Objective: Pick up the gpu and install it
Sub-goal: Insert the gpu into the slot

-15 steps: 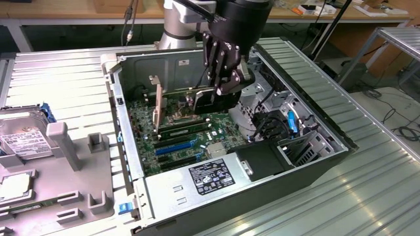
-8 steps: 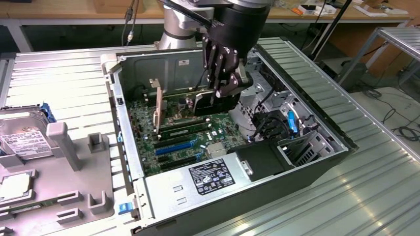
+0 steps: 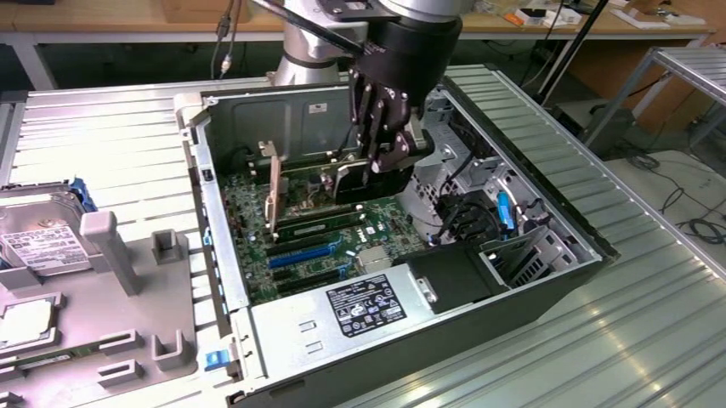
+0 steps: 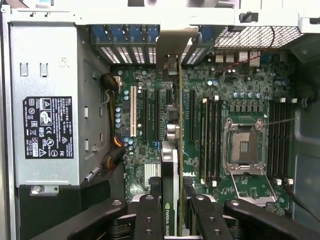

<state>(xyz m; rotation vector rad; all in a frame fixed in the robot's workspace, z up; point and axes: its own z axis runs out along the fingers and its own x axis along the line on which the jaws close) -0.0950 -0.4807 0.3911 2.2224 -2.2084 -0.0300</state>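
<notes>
The jaws (image 3: 386, 157) are reaching down into the open computer case (image 3: 567, 255) and are opening partway around the gpu (image 3: 360, 183), easing off its two flat sides. In the wrist view the black fingers (image 4: 147, 215) are standing at either side of the card (image 4: 169, 190), which is showing edge-on between them. The gpu is standing on its long edge and running away from the jaws toward the slotted rear wall of the case, with its metal end bracket (image 4: 172, 47) sitting at the far end, close to that wall. Directly beneath the jaws and the card the green motherboard (image 4: 145, 150) is lying flat; whether the card's lower edge is touching a slot, I cannot tell. To one side of the jaws the grey power supply (image 4: 47, 125) is sitting with its black label up, and to the other side the bare CPU socket (image 4: 245, 147) is lying open. Well apart from the jaws, outside the case toward the exterior view's left, a hard drive (image 3: 40, 242) is resting on the worktop (image 3: 114, 127).
</notes>
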